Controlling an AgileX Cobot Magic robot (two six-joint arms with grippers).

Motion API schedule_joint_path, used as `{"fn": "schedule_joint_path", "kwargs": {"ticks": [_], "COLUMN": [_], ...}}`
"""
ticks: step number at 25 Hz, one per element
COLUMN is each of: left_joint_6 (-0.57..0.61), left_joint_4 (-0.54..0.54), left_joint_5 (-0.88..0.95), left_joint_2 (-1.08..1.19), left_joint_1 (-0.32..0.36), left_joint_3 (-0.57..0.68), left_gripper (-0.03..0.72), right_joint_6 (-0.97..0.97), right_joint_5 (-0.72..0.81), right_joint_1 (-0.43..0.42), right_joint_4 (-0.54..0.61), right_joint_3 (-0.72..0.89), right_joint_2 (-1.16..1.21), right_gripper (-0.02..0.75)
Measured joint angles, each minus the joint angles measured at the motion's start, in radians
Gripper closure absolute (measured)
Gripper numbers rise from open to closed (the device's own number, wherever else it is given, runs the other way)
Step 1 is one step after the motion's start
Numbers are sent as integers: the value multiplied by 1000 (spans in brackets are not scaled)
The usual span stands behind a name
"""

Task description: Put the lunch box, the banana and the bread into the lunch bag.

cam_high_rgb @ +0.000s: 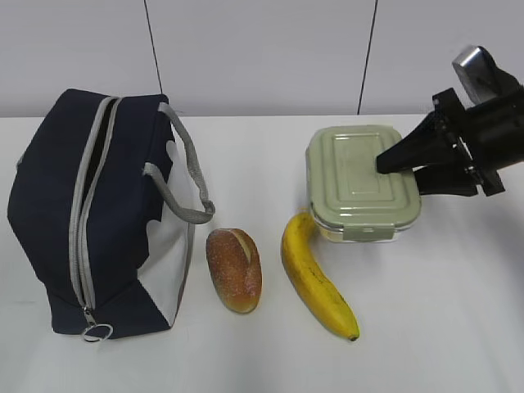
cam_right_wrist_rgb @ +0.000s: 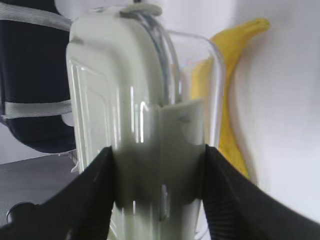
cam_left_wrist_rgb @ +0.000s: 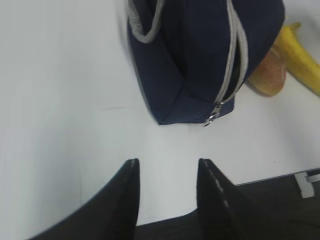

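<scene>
My right gripper (cam_right_wrist_rgb: pixel 159 165) looks clamped on the lunch box (cam_high_rgb: pixel 360 182), beside the banana (cam_high_rgb: pixel 315 277). I'd lift level toward the lunch bag (cam_high_rgb: pixel 90 213). Left gripper (cam_left_wrist_rgb: pixel 167 172) spread, empty.

Bag (cam_high_rgb: pixel 57 205): navy, white lower panel, 2 grey handles, standing upright at left, zipper open. Roll (cam_high_rgb: pixel 234 269) just beside it, upright slash. Banana (cam_high_rgb: pixel 314 278) next right. Box (cam_high_rgb: pixel 360 180), sage lid on, behind banana.

My exterior camera looks down slantwise on the table (cam_high_rgb: pixel 246 360); my left wrist view shares its lunch bag (cam_high_rgb: pixel 90 213) (cam_left_wrist_rgb: pixel 200 55), my right sits tight against the lunch box (cam_right_wrist_rgb: pixel 130 115).
</scene>
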Motion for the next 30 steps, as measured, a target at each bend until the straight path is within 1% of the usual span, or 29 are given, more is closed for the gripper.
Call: {"fn": "schedule_joint_path", "kwargs": {"ticks": [2,5,11,14,19,22,30], "left_joint_6": [0,0,0,0,7,21,88], "left_joint_4": [-35,-60,-79,-96,-136,-148,-194], "left_joint_5": [-7,-16,-21,-21,-19,-17,-17], "left_joint_2": [76,208,462,594,817,929,1159], "left_joint_1": [0,0,0,0,0,0,0], "left_joint_3": [-43,-120,-275,-348,-460,-515,-598], "left_gripper": [398,388,313,294,286,285,285], "right_joint_6": [19,57,129,160,208,221,232], "right_joint_5": [7,9,20,28,30,35,26], "right_joint_1": [20,52,130,160,213,257,360], "right_joint_4": [9,18,20,20,14,13,28], "right_joint_3": [-17,-61,-170,-224,-297,-313,-322], "right_joint_2": [-21,-39,-42,-42,-40,-40,-21], "right_gripper": [362,362,362,362,362,363,363]}}
